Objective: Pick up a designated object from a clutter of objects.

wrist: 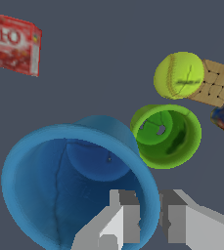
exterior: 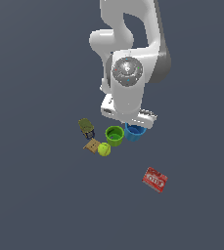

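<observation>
The bright blue cup (exterior: 134,133) stands upright just to the exterior view's right of the green cup (exterior: 114,135), almost touching it. My gripper (exterior: 133,125) hangs straight over the blue cup, its fingers mostly hidden by the hand. In the wrist view the blue cup (wrist: 59,195) fills the near field. My gripper (wrist: 149,215) straddles its rim, one finger inside and one outside. The jaws stand close together, pinching the wall. The green cup (wrist: 167,136) lies just beyond.
A tennis ball (exterior: 103,149) and a tan cardboard box (exterior: 91,145) lie beside the green cup. An olive-green item (exterior: 86,126) sits farther to the exterior view's left. A flat red box (exterior: 155,179) lies apart, also in the wrist view (wrist: 11,44).
</observation>
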